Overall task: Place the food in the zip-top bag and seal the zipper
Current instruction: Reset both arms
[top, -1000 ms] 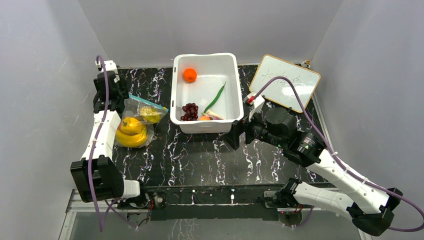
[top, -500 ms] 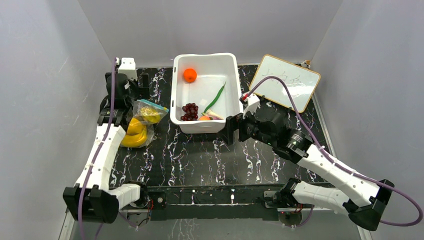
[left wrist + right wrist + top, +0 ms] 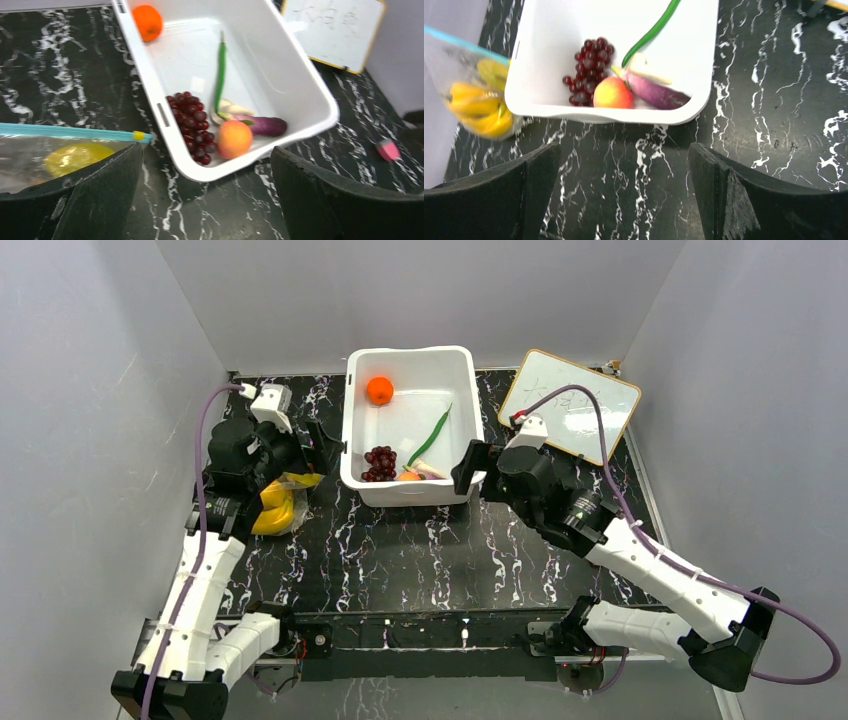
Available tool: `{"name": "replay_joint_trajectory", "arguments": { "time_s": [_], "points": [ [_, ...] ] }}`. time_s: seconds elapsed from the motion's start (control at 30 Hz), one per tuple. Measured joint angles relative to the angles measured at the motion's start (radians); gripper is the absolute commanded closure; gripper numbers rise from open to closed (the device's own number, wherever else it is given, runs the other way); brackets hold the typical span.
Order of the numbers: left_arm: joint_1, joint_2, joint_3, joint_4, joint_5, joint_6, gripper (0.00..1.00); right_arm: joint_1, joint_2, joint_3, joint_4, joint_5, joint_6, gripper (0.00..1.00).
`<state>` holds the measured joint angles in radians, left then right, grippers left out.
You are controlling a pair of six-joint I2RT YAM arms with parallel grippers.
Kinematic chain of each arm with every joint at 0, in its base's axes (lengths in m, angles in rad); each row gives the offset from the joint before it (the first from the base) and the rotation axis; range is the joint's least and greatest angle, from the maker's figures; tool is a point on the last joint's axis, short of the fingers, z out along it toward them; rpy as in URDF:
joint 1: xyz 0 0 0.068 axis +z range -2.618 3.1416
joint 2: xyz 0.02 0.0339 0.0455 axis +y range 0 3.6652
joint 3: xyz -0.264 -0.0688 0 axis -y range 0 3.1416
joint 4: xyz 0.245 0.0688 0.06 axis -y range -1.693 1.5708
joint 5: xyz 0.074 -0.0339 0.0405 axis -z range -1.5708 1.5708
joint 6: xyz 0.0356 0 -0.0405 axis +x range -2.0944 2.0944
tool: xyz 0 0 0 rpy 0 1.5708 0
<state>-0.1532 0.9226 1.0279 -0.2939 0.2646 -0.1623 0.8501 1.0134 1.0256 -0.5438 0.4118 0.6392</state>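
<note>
You had swung both arms toward the centre tub; the left gripper and right gripper were spread, empty. The bag at left held bananas; the grapes, orange, pod and zipper remained.

The left arm and right arm share white link housings, black joint motors, a purple cable (one per arm) and broad matte-black fingers.

Clear flimsy plastic zip-top bag just left of white plastic tub; teal-blue zipper strip along far edge, w/ yellow toy fruit inside. In tub: small orange, dark red grapes, thin green pod, white garlic, round peach-orange fruit, purple veg.
</note>
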Motion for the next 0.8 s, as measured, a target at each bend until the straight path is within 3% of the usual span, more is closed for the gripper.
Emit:
{"name": "replay_joint_trajectory", "arguments": {
  "time_s": [0.17, 0.8],
  "points": [
    [-0.035, -0.03, -0.023, 0.01, 0.08, -0.049, 0.02, 0.0, -0.006, 0.048, -0.002, 0.085, 0.016, 0.02],
    [-0.058, -0.035, -0.033, 0.079, 0.194, -0.232, 0.01, 0.0, -0.189, 0.059, 0.057, 0.165, -0.096, 0.02]
  ]
}}
